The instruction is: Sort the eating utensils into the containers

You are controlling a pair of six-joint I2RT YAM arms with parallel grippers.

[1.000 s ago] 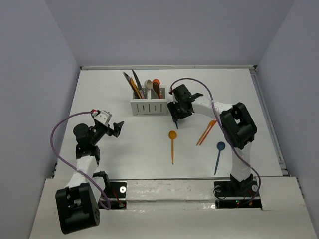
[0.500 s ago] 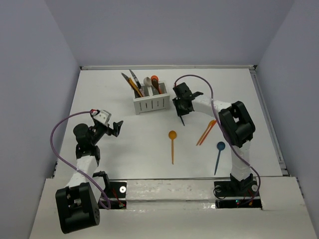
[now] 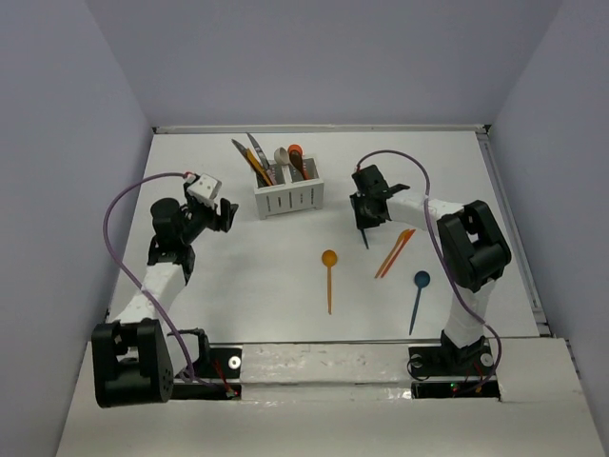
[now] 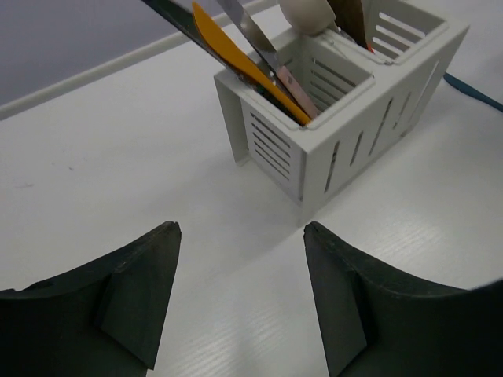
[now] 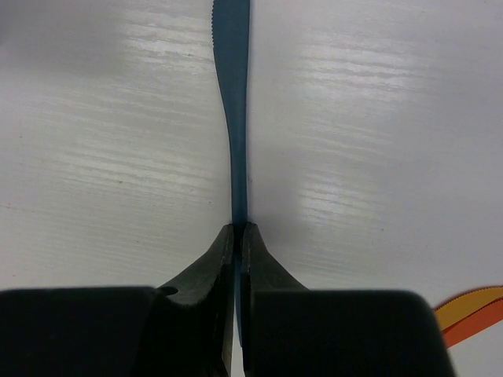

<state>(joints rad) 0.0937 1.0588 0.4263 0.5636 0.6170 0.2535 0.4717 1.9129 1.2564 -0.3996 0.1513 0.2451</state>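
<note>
The white caddy [image 3: 288,198] stands at the back middle of the table, holding several utensils: an orange knife [image 4: 236,63], a white spoon [image 4: 308,14] and darker ones. My left gripper [image 3: 226,214] hovers open just left of the caddy [image 4: 338,118], nothing between its fingers [image 4: 141,275]. To the caddy's right, my right gripper [image 3: 364,221] is shut on a dark blue knife [image 5: 233,118], whose serrated blade points away from the gripper [image 5: 238,229] low over the table. On the table lie an orange spoon [image 3: 329,278], two orange utensils [image 3: 394,252] and a blue spoon [image 3: 418,297].
Grey walls enclose the table on the left, back and right. A raised white ledge [image 3: 362,357] with both arm bases runs along the near edge. Purple cables loop over each arm.
My right gripper carried the blue knife right, away from the caddy. The caddy turned slightly. My left arm swung up towards the caddy's left side.
</note>
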